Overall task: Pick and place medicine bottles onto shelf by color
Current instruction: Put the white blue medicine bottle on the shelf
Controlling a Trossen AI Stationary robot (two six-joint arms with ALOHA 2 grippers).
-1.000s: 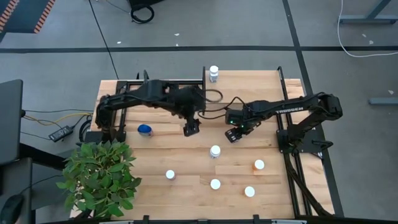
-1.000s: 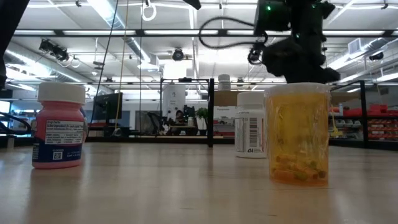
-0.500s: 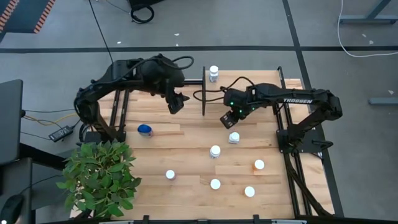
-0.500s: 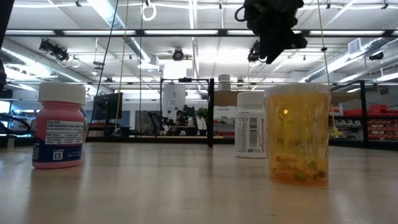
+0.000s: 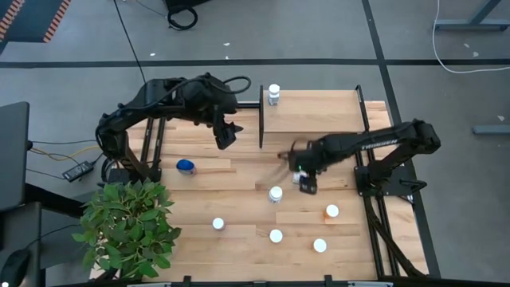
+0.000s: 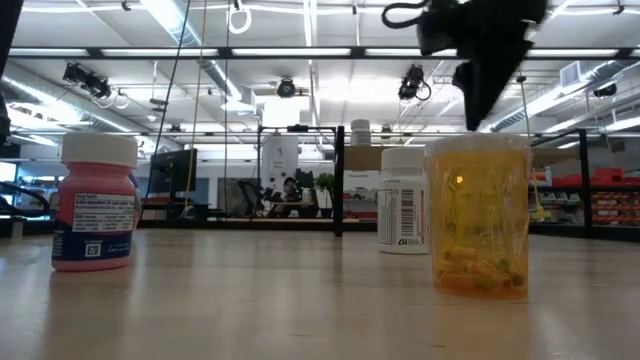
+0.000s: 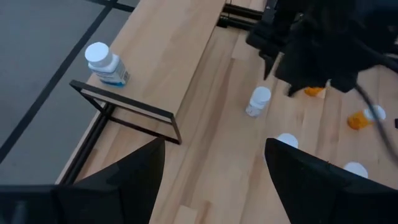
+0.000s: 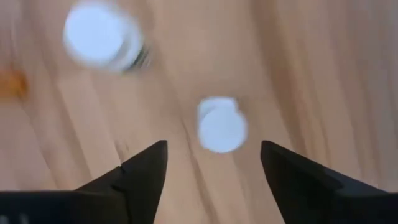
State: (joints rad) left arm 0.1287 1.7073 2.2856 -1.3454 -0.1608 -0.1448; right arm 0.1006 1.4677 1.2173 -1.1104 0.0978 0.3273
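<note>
at the near tabletop (image 5: 239, 199) edge: four white-capped bottles, one at (image 5: 217, 225), one at (image 5: 276, 236), one at (image 5: 319, 245), an orange one (image 5: 332, 211). farther in: right gripper (image 5: 304, 182) low over a white-capped bottle (image 8: 221, 124), fingers (image 8: 144, 169) wide, gripping nothing; another bottle (image 5: 276, 194) just beside. blue bottle (image 5: 186, 167) near the plant (image 5: 131, 223). beyond: left gripper (image 5: 225, 135) raised, fingers (image 7: 134, 168) wide, empty. farthest: shelf (image 5: 319, 112) with black rails, one bottle (image 5: 274, 94) at its far corner.
</note>
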